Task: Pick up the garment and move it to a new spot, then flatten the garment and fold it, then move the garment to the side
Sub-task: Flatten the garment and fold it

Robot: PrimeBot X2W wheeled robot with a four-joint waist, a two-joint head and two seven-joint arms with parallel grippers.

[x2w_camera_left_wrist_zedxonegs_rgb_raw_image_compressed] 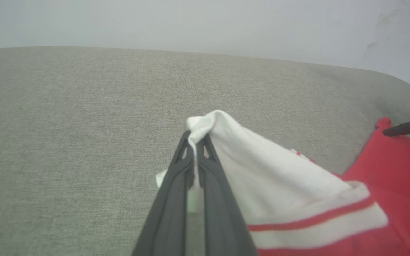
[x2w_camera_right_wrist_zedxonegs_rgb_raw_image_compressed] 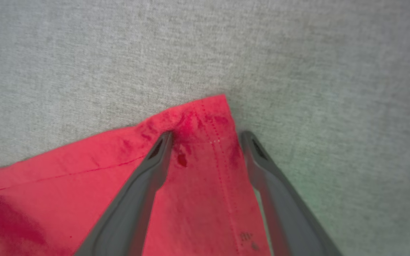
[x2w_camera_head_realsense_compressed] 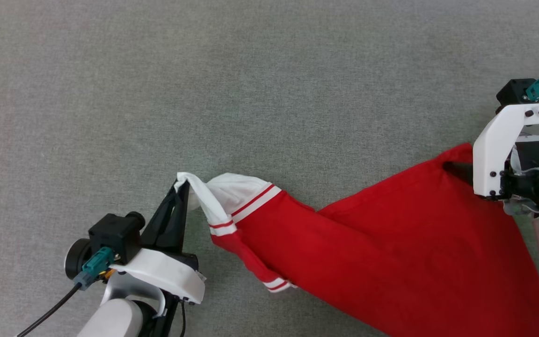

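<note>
We see the left gripper (x2w_camera_head_realsense_compressed: 183, 186) pinched shut on the tip of a white sleeve (x2w_camera_left_wrist_zedxonegs_rgb_raw_image_compressed: 262, 167). From there the garment (x2w_camera_head_realsense_compressed: 391, 243) stretches as a red band across the grey fabric surface (x2w_camera_head_realsense_compressed: 251, 93) to the right side. The right gripper (x2w_camera_right_wrist_zedxonegs_rgb_raw_image_compressed: 206, 137) has its fingers spread wide, one on either side of the red hem corner (x2w_camera_right_wrist_zedxonegs_rgb_raw_image_compressed: 208, 113), and clamps nothing. Beyond the surface's far edge we see a pale wall (x2w_camera_left_wrist_zedxonegs_rgb_raw_image_compressed: 190, 21), and a dark cable (x2w_camera_head_realsense_compressed: 49, 313) trails from the left wrist.
</note>
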